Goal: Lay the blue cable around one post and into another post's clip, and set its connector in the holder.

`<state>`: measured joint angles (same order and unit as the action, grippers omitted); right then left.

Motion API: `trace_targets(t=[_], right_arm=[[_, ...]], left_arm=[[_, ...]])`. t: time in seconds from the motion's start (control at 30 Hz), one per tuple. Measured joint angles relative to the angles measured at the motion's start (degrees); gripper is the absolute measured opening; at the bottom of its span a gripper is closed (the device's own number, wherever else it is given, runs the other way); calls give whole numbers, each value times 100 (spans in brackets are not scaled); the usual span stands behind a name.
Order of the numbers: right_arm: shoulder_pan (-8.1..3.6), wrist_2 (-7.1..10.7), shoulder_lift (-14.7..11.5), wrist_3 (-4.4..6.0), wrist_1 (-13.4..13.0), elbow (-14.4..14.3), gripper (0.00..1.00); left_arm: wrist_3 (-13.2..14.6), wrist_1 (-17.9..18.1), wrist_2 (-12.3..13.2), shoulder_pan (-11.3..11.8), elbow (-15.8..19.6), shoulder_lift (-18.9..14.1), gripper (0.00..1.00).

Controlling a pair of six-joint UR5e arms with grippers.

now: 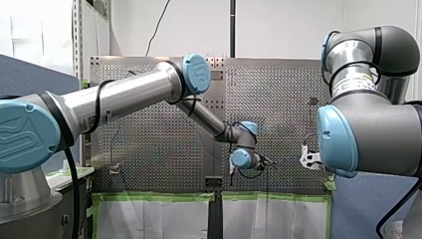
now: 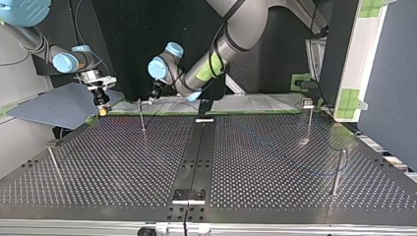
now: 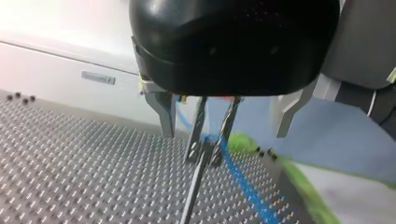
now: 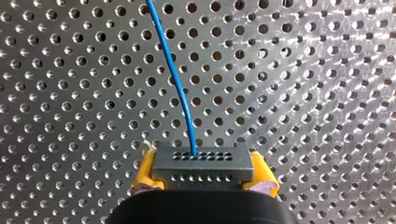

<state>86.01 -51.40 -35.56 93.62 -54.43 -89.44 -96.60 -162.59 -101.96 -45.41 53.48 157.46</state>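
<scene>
While my right gripper (image 4: 204,178) clamps the connector (image 4: 203,165) over the perforated tabletop (image 4: 303,93), my left gripper (image 3: 205,151) pinches the blue cable (image 3: 243,182) beside a thin post (image 3: 191,196).

On the perforated table (image 2: 123,167), top view: a post (image 2: 55,160) by the left edge, a post (image 2: 142,118) near the far edge, a post (image 2: 308,123) at the far right corner, a post (image 2: 338,172) by the right edge. A centre strip (image 2: 196,152) joins a far-edge bracket (image 2: 204,118) and a near-edge bracket (image 2: 188,195).
</scene>
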Motion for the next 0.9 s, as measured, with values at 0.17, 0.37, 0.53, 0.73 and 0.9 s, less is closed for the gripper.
trace_targets(t=[0.17,0.37,0.53,0.73,0.9], right_arm=[[0,0,0,0,13,0,0],[1,-2,0,0,18,0,0],[1,-2,0,0,19,-1,0],[2,-3,0,1,23,0,0],[5,-3,0,0,28,0,0]], left_arm=[[13,4,-11,-91,26,-5,100],[-7,-1,-115,-139,-75,-3,100],[-23,-17,-176,-156,-90,-3,100],[-32,-33,-184,-161,-86,-2,100],[-34,-36,-187,-163,-74,-2,100]])
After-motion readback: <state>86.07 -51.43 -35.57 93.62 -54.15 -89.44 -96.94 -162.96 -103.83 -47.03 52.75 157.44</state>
